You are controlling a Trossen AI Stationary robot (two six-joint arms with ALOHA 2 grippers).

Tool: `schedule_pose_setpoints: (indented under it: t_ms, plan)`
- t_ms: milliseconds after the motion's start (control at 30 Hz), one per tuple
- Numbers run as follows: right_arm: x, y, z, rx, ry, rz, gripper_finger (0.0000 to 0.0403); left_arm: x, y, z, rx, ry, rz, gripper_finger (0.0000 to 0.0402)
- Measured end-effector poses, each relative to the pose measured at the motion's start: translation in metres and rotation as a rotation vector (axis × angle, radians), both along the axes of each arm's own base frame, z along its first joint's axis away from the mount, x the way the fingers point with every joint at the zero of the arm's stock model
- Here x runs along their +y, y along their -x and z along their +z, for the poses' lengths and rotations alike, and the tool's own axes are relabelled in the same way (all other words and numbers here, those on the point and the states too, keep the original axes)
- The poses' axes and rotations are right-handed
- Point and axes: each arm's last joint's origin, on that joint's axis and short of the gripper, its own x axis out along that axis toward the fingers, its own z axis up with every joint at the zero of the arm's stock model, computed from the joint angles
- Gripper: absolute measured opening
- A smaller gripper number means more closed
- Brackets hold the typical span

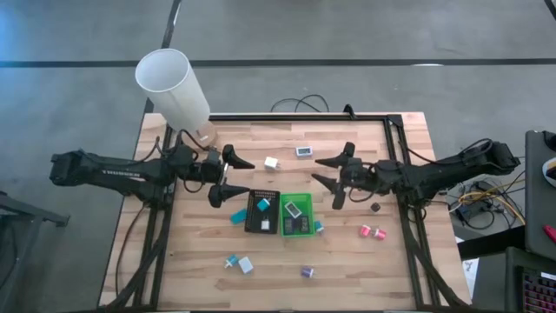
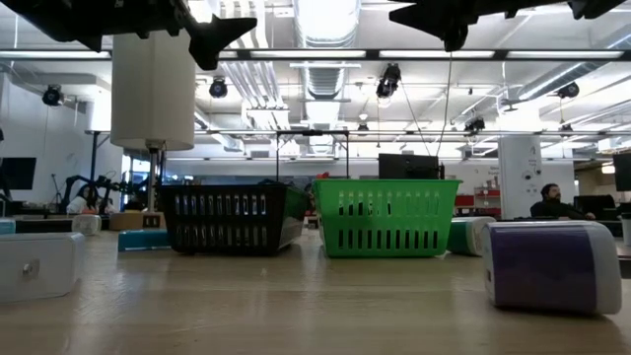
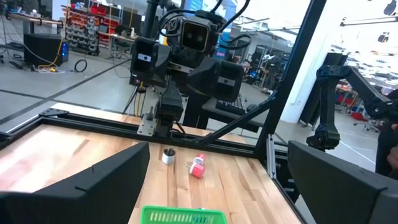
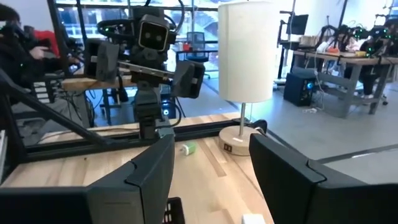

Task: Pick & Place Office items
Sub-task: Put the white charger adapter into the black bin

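Note:
Small office items lie scattered on the wooden table: a white piece (image 1: 272,163), a grey-white one (image 1: 303,150), a teal one (image 1: 237,216), a black one (image 1: 375,207), two pink ones (image 1: 372,231), a purple one (image 1: 307,272) and a teal-white pair (image 1: 240,263). A black tray (image 1: 263,223) and a green tray (image 1: 295,224) stand side by side at the middle, each with pieces inside. My left gripper (image 1: 233,176) hovers open above the table, left of the trays. My right gripper (image 1: 334,174) hovers open, right of them. Both hold nothing.
A tall white cylinder lamp (image 1: 174,87) stands at the far left corner on a round base (image 4: 239,140). A black frame rail (image 1: 304,116) runs along the far and right edges. Bare wood lies along the near edge between the scattered pieces.

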Motion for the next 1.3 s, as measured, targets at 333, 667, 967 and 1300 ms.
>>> schedule_pose_setpoints:
  t_ms: [333, 667, 967, 1300]
  plan:
    - [0.0001, 0.0, -0.0009, 0.019, 0.037, 0.003, 0.0207, 0.0, 0.0, 0.0, 0.0, 0.0, 0.0, 0.0383]
    - [-0.0026, 0.0, -0.0002, 0.016, 0.045, -0.006, 0.0207, 0.0001, 0.0001, 0.0019, -0.024, -0.016, 0.008, 0.0383]
    - [-0.0025, 0.0, -0.002, 0.042, 0.074, -0.005, 0.0207, 0.0003, 0.0008, 0.0033, -0.032, -0.007, 0.015, 0.0383]
    - [-0.0026, 0.0, -0.0019, 0.041, 0.071, -0.006, 0.0207, 0.0016, -0.0013, 0.0047, -0.056, 0.022, 0.055, 0.0383]
